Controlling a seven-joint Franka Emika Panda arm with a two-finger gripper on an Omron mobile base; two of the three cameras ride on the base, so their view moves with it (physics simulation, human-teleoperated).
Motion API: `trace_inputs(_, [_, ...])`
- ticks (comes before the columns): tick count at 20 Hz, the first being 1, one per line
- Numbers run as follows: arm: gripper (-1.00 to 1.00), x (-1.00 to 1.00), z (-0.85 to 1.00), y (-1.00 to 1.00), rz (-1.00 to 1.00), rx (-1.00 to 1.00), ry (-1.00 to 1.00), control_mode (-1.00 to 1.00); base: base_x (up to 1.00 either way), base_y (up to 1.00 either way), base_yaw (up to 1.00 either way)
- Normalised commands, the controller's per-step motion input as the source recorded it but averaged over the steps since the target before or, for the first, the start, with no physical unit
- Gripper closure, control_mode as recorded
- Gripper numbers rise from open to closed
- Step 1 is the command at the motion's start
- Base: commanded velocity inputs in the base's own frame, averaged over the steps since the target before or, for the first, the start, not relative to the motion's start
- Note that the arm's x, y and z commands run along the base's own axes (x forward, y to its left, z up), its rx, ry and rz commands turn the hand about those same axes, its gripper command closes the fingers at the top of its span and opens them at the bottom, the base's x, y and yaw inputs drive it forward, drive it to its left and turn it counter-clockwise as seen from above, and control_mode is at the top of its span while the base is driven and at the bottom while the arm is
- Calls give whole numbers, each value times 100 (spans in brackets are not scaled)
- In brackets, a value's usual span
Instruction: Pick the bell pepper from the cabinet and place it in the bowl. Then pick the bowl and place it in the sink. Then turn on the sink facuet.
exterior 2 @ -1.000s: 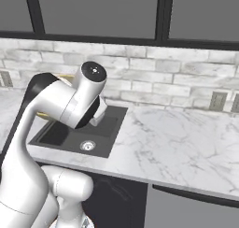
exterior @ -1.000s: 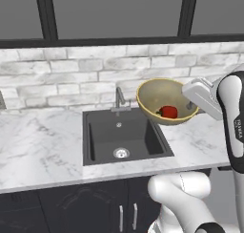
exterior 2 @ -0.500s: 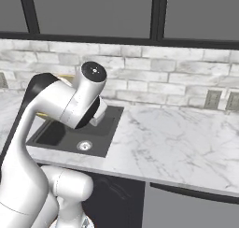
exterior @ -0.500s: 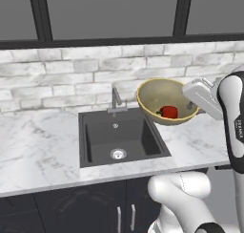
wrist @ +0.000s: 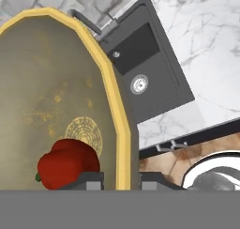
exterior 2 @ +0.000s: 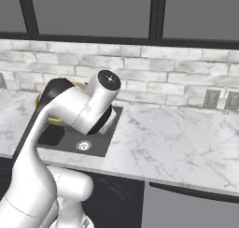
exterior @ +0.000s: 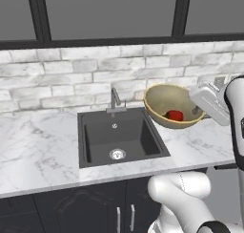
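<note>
My gripper is shut on the rim of the tan-yellow bowl, one finger inside and one outside. The red bell pepper lies in the bowl's bottom. In the left base view the bowl hangs tilted above the counter, just right of the black sink, with the bell pepper inside and the gripper at its right rim. The grey faucet stands behind the basin. The hand view has the sink and faucet beyond the bowl's edge. The cabinet is under the counter.
White marble countertop surrounds the sink, with a brick wall and dark windows behind. Black lower cabinet doors run under the counter. To the right the countertop stretches wide, with wall outlets above it.
The whole picture has shifted slightly, so the camera has moved a little. The bowl stays in my grip with the pepper inside, still right of the sink.
</note>
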Motion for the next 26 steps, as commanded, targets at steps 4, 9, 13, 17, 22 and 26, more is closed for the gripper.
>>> trace_inputs(4, [100,12,-84,-48,9,2,5,-100,0,0,0])
trace_inputs(9, [100,54,-84,-16,19,0,0,-100,0,0,0])
trace_inputs(13, [100,71,-75,2,26,-1,0,-100,0,0,0])
trace_inputs(17, [100,81,-48,50,14,-4,0,-100,0,0,0])
trace_inputs(22, [100,84,-28,58,4,-3,0,-100,0,0,0])
trace_inputs(26, [100,75,-37,41,0,-3,0,-100,0,0,0])
